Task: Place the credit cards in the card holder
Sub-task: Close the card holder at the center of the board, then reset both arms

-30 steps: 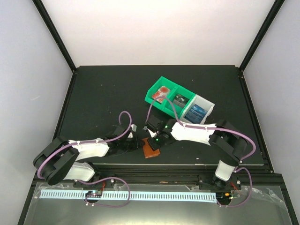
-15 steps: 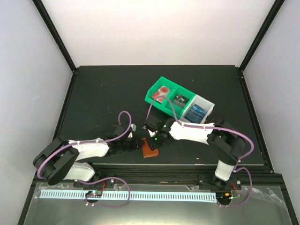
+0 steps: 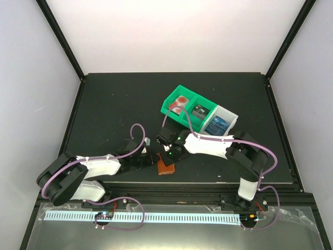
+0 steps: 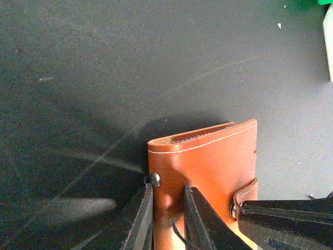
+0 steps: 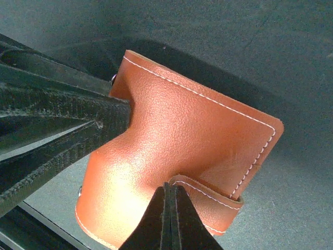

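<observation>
The card holder [image 4: 208,161], a reddish-brown leather wallet, lies folded on the black mat near the front edge [image 3: 166,167]. My left gripper [image 4: 167,208] is shut on its left side, pinching a fold of leather below a metal stud. My right gripper [image 5: 169,205] is shut, its closed tips pressed against the edge of the snap tab [image 5: 208,200]. In the top view the left gripper [image 3: 152,159] and the right gripper [image 3: 167,156] meet over the wallet. Red credit cards [image 3: 180,102] and dark ones [image 3: 199,111] lie in the green bin, blue ones [image 3: 218,124] in the grey bin.
The green two-compartment bin [image 3: 171,109] and the pale grey bin [image 3: 231,119] stand side by side behind the arms at centre right. The mat's front edge [image 3: 197,182] runs just below the wallet. Purple cables loop over both arms.
The right arm has shifted slightly left and back, and the wallet has edged a little left with it. The left arm holds its place.
</observation>
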Motion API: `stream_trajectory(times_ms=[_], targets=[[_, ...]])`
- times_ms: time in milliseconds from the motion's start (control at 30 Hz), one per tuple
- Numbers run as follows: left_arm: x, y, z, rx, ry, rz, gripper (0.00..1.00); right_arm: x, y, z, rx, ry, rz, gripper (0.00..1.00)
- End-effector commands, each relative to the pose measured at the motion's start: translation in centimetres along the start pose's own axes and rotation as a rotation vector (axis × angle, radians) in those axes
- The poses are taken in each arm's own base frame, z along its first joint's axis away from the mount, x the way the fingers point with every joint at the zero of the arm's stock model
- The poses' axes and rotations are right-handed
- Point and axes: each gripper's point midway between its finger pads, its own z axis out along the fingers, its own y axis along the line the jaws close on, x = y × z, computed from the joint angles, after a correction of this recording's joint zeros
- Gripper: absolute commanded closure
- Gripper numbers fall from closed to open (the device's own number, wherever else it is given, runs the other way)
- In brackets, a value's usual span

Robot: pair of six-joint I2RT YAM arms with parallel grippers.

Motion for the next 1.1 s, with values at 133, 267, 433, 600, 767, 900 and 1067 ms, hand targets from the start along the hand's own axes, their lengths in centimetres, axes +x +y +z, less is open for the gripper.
stream_trajectory(times_ms=[133, 267, 433, 600, 767, 900, 1067], targets=[[1.5, 2.2, 0.1, -0.069, 0.047, -0.020, 0.82, 4.1, -2.2, 6.0, 0.095, 0.118, 0.017, 0.99], [0.2, 1.0, -1.0, -0.065, -0.006, 0.012, 0.76, 0.4, -0.7, 1.3, 0.057, -0.054, 0.027, 0.84], [-2.4, -0.8, -3.8, -0.077, -0.115, 0.069, 0.57, -2.9, -1.0, -5.4, 0.030, -0.261, 0.089, 0.66], [-4.6, -2.1, -8.1, -0.090, -0.247, 0.129, 0.41, -3.2, -4.0, -11.3, 0.132, -0.433, 0.133, 0.55], [-6.2, -3.7, -13.4, -0.075, -0.396, 0.206, 0.18, -1.8, -9.4, -18.0, 0.351, -0.617, 0.191, 0.42], [-7.1, -5.3, -18.3, -0.049, -0.526, 0.293, 0.01, 0.4, -12.5, -23.3, 0.435, -0.771, 0.243, 0.28], [-7.7, -7.8, -25.2, 0.018, -0.678, 0.363, 0.01, 4.1, -15.4, -28.7, 0.462, -0.918, 0.339, 0.14]])
